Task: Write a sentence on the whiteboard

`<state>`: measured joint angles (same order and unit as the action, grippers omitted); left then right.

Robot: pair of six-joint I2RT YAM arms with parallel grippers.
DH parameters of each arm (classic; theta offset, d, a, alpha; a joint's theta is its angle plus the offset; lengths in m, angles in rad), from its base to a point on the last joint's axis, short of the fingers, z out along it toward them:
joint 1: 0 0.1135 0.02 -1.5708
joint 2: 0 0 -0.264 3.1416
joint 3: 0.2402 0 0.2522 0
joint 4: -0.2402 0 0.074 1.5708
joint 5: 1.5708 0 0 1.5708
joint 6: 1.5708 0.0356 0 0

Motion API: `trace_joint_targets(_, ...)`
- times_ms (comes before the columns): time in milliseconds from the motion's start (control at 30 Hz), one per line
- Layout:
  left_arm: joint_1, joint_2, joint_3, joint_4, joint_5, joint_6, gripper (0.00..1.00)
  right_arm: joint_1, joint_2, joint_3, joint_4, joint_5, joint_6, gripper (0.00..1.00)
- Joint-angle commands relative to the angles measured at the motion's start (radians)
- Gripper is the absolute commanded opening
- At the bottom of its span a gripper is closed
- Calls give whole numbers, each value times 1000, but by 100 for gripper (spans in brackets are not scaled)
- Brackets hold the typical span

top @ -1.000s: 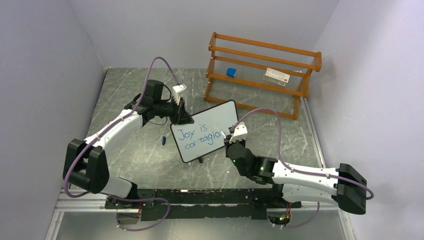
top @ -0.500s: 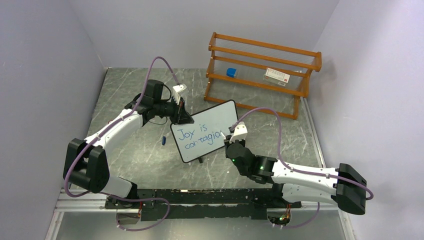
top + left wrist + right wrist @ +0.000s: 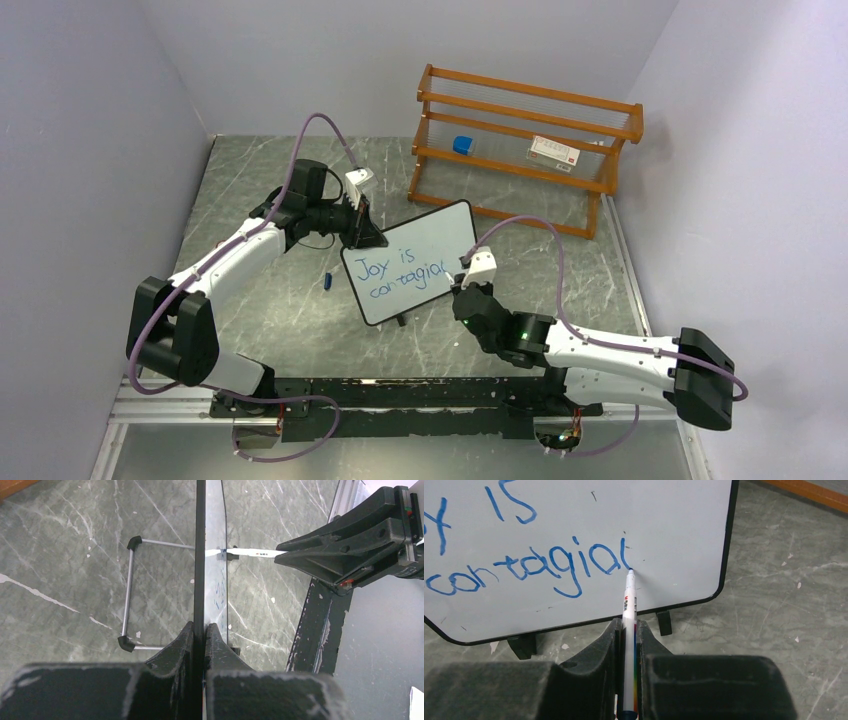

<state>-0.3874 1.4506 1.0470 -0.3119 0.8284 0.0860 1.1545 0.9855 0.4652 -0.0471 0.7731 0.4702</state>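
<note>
My left claw is pinched tight on the black-framed edge of the small white whiteboard, which stands tilted on the grey marbled table. My right claw is clamped on a slim white marker, its tip touching the board just after the blue handwritten sentence. Only my right wrist view shows the letters close: "contagio" and one more stroke. My left wrist view shows the board edge-on, with its thin wire stand behind.
</note>
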Motion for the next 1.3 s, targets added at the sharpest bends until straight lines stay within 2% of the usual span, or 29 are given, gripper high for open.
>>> trace_joint_targets(0, 4, 39, -15, -73, -133, 81, 5, -8, -23, -11, -29, 44, 23, 0)
trace_joint_targets(600, 4, 40, -15, -75, -131, 84, 5, -23, -31, 6, 114, 83, -84, 0)
trace_joint_targets(1267, 4, 38, -15, -75, -129, 86, 5, -38, 0, -4, 23, -6, -14, 0)
